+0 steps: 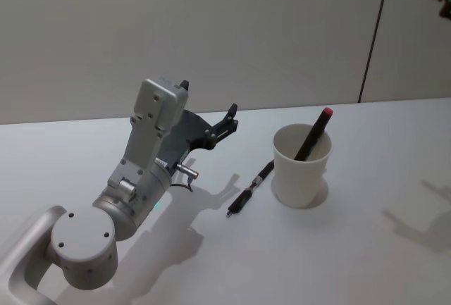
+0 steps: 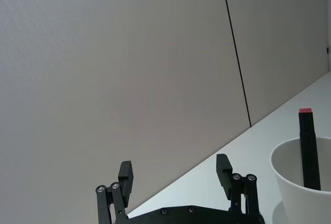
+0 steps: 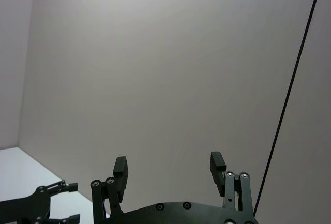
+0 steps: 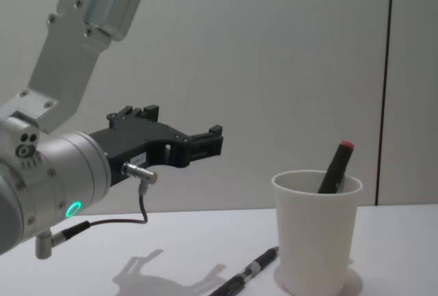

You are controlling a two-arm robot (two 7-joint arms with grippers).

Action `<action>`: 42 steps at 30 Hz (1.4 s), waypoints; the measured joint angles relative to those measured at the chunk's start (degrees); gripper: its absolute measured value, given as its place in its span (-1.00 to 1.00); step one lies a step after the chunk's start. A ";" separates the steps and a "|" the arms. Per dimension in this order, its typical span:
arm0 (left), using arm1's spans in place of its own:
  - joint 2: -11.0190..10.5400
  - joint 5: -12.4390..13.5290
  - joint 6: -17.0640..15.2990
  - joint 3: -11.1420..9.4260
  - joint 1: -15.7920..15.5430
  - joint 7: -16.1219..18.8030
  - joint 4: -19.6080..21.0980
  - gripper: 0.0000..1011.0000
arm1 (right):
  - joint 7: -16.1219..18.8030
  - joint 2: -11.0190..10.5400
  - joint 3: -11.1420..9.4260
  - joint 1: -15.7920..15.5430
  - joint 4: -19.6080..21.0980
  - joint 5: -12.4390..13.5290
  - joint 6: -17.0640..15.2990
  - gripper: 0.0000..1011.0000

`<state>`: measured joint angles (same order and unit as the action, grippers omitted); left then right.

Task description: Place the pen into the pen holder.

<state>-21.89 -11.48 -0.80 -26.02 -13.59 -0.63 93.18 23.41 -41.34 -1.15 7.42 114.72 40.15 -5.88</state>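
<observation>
A black pen (image 1: pixel 252 187) (image 4: pixel 250 272) lies flat on the white table, just left of the pen holder (image 1: pixel 301 171) (image 4: pixel 316 241) (image 2: pixel 305 182), a white paper cup. A second black pen with a red end (image 1: pixel 315 134) (image 4: pixel 335 167) (image 2: pixel 309 149) leans inside the cup. My left gripper (image 1: pixel 209 101) (image 4: pixel 181 124) (image 2: pixel 175 167) hangs in the air above the table, left of the cup and the lying pen. It is open and holds nothing. My right gripper (image 3: pixel 169 163) is raised, faces the wall, open and holding nothing.
The white table (image 1: pixel 366 249) runs back to a plain grey wall with a dark vertical seam (image 1: pixel 373 37). My left arm's grey wrist and elbow (image 1: pixel 106 227) fill the near left. The left gripper's fingers (image 3: pixel 57 203) also appear low in the right wrist view.
</observation>
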 joint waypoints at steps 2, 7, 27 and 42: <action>0.00 0.00 0.00 0.00 0.00 0.00 0.00 0.98 | 0.00 -0.29 -0.22 -0.25 0.18 0.66 -1.04 0.98; -0.17 -0.02 -0.43 0.09 0.07 -0.29 0.14 0.98 | -0.12 -1.73 -1.49 -1.95 1.16 3.08 -4.44 0.98; -3.21 -5.05 -7.71 0.86 3.20 -4.78 5.04 0.98 | -1.30 -4.74 -12.02 -15.53 6.81 11.93 -18.00 0.98; -5.45 -7.17 -8.03 0.85 6.69 -5.76 8.42 0.98 | 1.81 -2.29 -21.69 -28.78 9.92 11.43 -28.07 0.98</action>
<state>-27.34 -18.65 -8.83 -25.17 -6.89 -6.39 101.59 25.22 -43.64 -22.84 -21.36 124.64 51.58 -33.95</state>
